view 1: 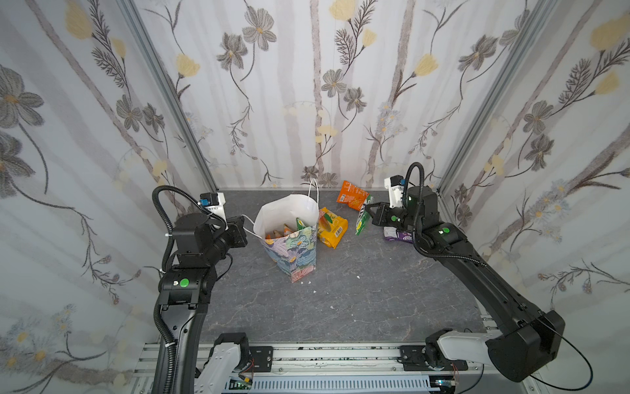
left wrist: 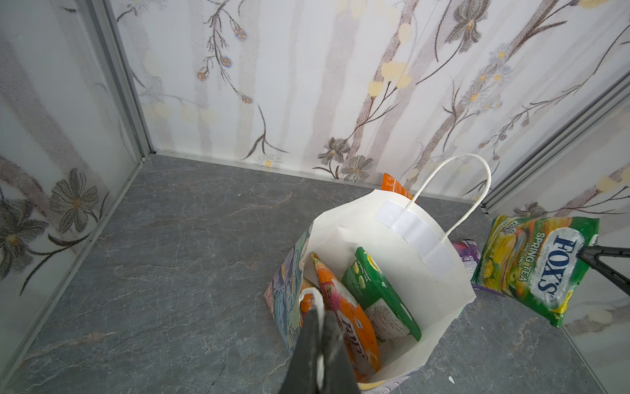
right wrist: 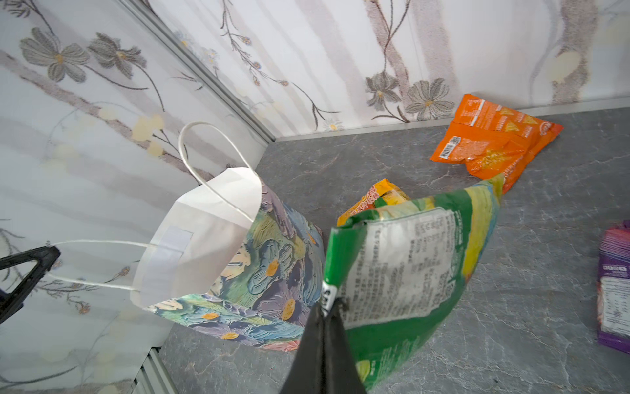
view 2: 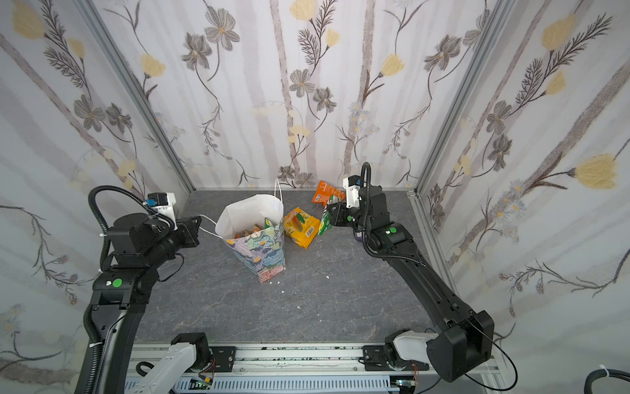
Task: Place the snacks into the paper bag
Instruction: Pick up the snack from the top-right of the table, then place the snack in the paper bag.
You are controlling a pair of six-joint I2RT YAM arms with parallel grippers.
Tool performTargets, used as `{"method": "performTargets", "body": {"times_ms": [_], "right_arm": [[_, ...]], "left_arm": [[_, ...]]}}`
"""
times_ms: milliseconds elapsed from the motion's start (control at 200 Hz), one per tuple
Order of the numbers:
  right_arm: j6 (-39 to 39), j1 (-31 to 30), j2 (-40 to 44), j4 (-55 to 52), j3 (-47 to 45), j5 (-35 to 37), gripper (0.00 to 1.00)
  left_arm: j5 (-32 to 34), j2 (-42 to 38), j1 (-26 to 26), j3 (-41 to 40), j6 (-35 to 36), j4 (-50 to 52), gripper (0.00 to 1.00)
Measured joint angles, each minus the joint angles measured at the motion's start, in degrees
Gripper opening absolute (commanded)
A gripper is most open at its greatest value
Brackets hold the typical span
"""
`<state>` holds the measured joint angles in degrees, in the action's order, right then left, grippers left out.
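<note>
The flowered paper bag [view 1: 294,249] [view 2: 264,250] stands open mid-table, tilted towards my left arm. My left gripper [view 1: 243,218] [left wrist: 320,307] is shut on the bag's near white cord handle [left wrist: 308,294]. Inside the bag lie an orange packet [left wrist: 344,317] and a green packet [left wrist: 378,296]. My right gripper [view 1: 370,208] [right wrist: 329,307] is shut on the edge of a green FOX'S packet [view 1: 362,220] [left wrist: 535,266] [right wrist: 409,266], which hangs above the table to the right of the bag. On the table lie a yellow packet [view 1: 332,228], an orange packet [view 1: 351,196] [right wrist: 494,146] and a purple packet [view 1: 393,234] [right wrist: 617,286].
Floral-papered walls close in the grey stone-patterned table [view 1: 341,300] on three sides, with aluminium posts [view 1: 163,82] in the back corners. The bag's far handle [view 1: 313,191] stands upright. A metal rail [view 1: 324,358] with the arm bases runs along the front edge.
</note>
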<state>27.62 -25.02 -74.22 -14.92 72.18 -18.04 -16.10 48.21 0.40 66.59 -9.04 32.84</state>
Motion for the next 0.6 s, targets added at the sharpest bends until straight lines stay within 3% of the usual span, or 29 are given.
{"method": "performTargets", "body": {"times_ms": [599], "right_arm": [[-3.48, -7.82, -1.16, -1.31, 15.58, -2.58, 0.00]], "left_arm": [[0.37, -0.20, 0.00, -0.11, -0.04, -0.07, 0.00]]}}
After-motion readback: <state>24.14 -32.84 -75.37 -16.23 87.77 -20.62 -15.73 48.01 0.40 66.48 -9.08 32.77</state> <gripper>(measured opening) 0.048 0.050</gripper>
